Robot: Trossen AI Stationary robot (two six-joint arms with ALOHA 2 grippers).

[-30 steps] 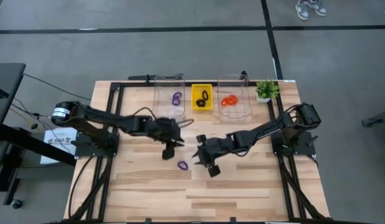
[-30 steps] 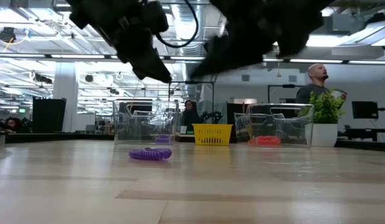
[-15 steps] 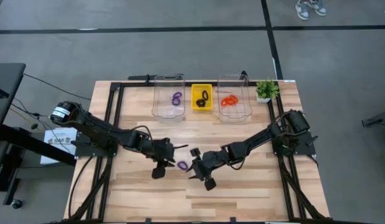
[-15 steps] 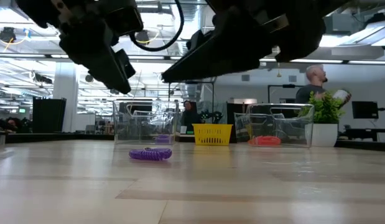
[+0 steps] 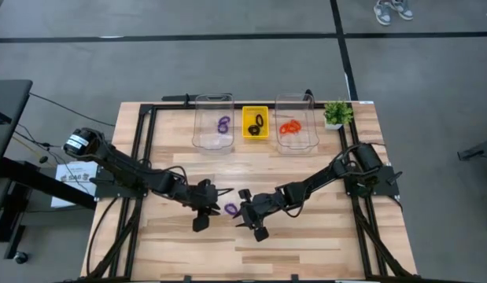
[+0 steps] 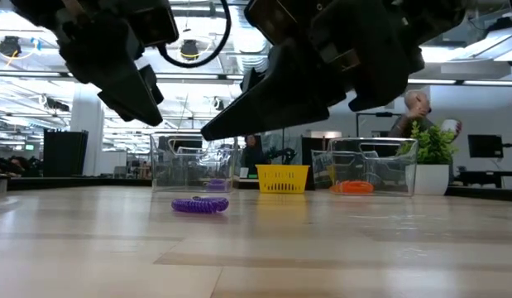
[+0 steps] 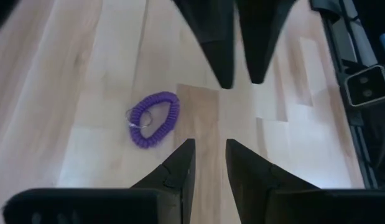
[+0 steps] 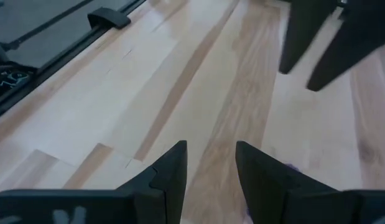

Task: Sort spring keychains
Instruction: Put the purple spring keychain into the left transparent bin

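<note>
- Both arms have come down and toward the table's front since a second ago: my left gripper (image 5: 212, 202) has swung from the table's middle toward its front and now sits just left of the loose purple keychain (image 5: 231, 209), while my right gripper (image 5: 243, 212) has slid in to sit just right of it.
- From above, that purple keychain lies flat on the wooden table (image 5: 306, 244), between the two grippers, and I see neither one touching it.
- In the left wrist view the same keychain (image 7: 154, 119) lies on the boards off to one side of my left fingers (image 7: 180, 168), which stand a little apart with nothing between them.
- My right fingers (image 8: 170, 165) are likewise parted with only bare wood showing in the gap; a sliver of purple peeks out beside one finger, probably the keychain, though too little shows for me to be sure.
- From table height the purple coil (image 6: 200, 205) rests on the wood, with both grippers hanging above it, clear of the surface.
- At the back edge, the left clear bin (image 5: 199, 138) holds two purple keychains (image 5: 223, 124), the yellow tray (image 5: 249, 134) holds two black keychains (image 5: 256, 124), and the right clear bin (image 5: 310, 140) holds the orange-red keychains (image 5: 289, 126).
- A small green potted plant (image 5: 336, 114) stands just right of that bin.
</note>
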